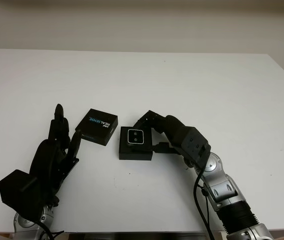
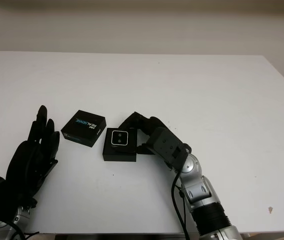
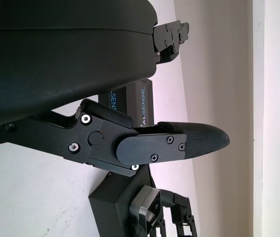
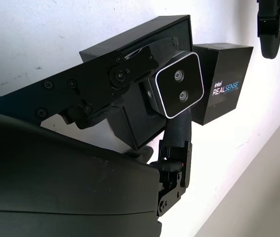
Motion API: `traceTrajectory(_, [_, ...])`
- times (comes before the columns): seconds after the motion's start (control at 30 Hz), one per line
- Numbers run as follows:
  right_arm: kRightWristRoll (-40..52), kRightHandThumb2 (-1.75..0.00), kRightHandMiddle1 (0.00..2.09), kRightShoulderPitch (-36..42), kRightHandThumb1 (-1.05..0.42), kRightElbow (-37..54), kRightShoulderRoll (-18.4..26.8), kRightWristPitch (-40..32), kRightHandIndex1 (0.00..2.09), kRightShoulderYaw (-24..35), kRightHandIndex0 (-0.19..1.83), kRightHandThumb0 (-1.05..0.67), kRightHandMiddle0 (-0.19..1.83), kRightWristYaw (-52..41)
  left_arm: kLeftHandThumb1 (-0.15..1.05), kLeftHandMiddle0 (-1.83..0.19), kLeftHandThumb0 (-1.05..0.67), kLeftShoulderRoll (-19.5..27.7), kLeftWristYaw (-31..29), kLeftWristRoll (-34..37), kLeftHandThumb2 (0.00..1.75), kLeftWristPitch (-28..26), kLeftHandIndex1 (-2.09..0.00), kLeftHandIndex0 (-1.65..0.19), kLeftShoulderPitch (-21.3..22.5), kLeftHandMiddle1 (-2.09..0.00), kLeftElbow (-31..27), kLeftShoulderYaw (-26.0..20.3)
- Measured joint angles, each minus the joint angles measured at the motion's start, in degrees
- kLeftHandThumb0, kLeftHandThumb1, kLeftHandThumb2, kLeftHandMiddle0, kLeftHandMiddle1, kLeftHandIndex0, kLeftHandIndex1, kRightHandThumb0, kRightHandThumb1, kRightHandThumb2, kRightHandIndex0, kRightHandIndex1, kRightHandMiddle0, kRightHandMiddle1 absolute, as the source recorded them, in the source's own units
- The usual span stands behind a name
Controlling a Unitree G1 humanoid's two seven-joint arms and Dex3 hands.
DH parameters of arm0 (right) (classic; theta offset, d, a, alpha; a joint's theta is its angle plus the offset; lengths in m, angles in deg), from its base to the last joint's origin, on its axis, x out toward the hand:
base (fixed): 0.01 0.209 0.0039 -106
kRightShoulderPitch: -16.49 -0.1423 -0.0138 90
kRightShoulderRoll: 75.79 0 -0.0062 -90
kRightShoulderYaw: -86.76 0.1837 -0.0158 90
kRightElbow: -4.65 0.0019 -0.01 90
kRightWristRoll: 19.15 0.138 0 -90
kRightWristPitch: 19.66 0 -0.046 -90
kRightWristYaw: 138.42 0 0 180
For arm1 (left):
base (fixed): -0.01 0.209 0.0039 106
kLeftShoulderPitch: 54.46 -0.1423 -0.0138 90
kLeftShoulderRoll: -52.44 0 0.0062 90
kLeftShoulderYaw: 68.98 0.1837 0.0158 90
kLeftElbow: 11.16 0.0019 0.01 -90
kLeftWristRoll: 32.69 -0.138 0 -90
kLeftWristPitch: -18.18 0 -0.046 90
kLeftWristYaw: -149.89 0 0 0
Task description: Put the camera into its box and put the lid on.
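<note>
On table (image 1: 182,80): one camera (image 1: 135,136), one box (image 1: 135,145), one lid (image 1: 97,126).

**A bare test bench, most likely a lab**

You are looking at a plain white table (image 1: 192,85) that runs nearly edge to edge across the frame, with a blank pale wall (image 1: 142,22) along the top. At the lower right of the frame, a bare metal arm (image 1: 224,192) with an exposed black cable (image 1: 200,200) suggests a robotics workspace.

Right robot hand (image 2: 140,134) seemingly grips camera (image 2: 117,138) over box (image 2: 112,154).
</note>
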Motion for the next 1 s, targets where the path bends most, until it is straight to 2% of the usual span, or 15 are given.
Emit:
traceTrajectory(0.47, [-2.2,-0.05,1.57,0.1,-0.93,-1.6,0.0,4.2,0.36,-0.3,0.31,-0.36,0.35,4.2,1.05,0.19,-0.76,0.0,-0.2,0.0,0.47,0.4,0.0,0.19,-0.2,0.0,0.0,0.0])
traceTrajectory(1.0, [-4.0,-0.05,1.57,0.1,-0.94,-1.6,0.2,5.2,0.35,-0.5,0.32,-0.35,0.35,5.7,1.05,0.19,-0.76,0.0,-0.1,0.1,0.48,0.5,0.0,0.19,-0.3,0.0,0.0,0.0])
